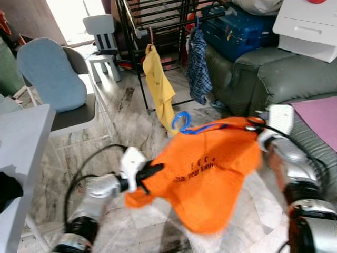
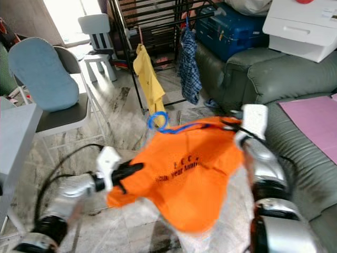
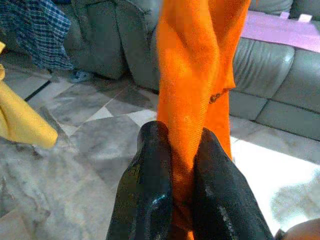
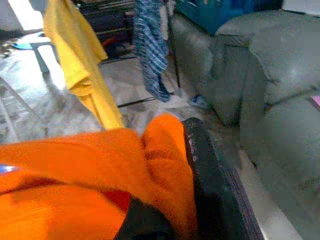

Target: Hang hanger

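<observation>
Orange shirt (image 1: 202, 176) on a blue hanger (image 1: 185, 124), carried between your two hands in front of the black drying rack (image 1: 158, 21). Your left hand (image 3: 175, 200) is closed tight on a twisted fold of the shirt's lower left corner; the left wrist view shows both black fingers (image 3: 145, 195) pinching the cloth. Your right hand (image 4: 175, 200) is clamped on the shirt's upper right shoulder, cloth bunched between its fingers. The hanger's hook curls up at the top of the shirt, just below the hanging yellow garment (image 1: 158, 87), with the checked blue garment (image 1: 198, 66) near it on the same rack.

Risks, as judged from here: neither hand holds the hanger itself, so it could slide out of the neck if you tilt the shirt or slacken the cloth. The hook is free to swing and may snag the yellow garment instead of the rail. Pulling the two corners apart could skew the hanger inside the shirt.

Hard to make out: the hanger's arms are mostly hidden under the cloth, so whether the shirt sits square on them cannot be told. The hook is blurred. The rack's top rail is cut off at the frame edge.
</observation>
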You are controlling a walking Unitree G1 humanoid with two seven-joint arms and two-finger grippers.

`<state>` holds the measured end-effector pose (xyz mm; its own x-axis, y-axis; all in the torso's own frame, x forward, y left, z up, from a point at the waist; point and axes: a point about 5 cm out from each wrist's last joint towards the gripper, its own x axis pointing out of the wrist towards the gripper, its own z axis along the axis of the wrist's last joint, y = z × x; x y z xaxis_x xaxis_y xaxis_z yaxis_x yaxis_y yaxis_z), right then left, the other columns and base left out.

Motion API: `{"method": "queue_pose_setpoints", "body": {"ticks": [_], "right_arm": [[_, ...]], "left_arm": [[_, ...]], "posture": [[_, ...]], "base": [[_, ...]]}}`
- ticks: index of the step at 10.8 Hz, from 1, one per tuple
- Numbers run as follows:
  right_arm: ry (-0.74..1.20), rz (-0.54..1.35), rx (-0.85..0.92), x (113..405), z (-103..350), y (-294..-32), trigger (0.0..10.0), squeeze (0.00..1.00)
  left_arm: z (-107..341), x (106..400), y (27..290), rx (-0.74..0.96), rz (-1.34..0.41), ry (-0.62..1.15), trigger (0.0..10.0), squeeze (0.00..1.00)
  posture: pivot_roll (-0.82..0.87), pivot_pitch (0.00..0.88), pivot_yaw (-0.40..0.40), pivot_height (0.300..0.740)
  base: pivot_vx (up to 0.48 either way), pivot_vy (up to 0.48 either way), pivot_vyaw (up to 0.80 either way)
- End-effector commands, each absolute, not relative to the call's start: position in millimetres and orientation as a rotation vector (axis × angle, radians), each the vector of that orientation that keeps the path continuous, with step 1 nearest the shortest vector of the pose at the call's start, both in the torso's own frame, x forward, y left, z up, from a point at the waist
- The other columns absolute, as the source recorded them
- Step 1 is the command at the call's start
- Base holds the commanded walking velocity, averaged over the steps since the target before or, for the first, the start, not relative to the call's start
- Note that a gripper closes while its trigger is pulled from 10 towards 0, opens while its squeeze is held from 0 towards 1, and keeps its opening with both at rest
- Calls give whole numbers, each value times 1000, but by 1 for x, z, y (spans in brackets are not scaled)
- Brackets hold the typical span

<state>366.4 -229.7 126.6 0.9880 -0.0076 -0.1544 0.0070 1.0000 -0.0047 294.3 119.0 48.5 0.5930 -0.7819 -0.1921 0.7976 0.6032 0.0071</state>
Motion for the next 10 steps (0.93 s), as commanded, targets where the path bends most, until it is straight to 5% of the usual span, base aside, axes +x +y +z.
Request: {"method": "queue_pose_setpoints", "body": {"ticks": [1, 6, 10], "right_arm": [[87, 17, -7, 375, 144, -217, 0, 0], [85, 327, -22, 365, 140, -149, 0, 0], [137, 567, -122, 332, 126, -127, 0, 0]], "left_arm": [[50, 294, 113, 137, -938, 160, 0, 0], [47, 292, 68, 145, -980, 160, 0, 0], [48, 304, 68, 93, -832, 206, 0, 0]], "posture": [[-248, 0, 115, 740], [-252, 0, 107, 740], [-258, 0, 107, 740]], "base": [[0, 0, 0], [0, 0, 0], [0, 0, 0]]}}
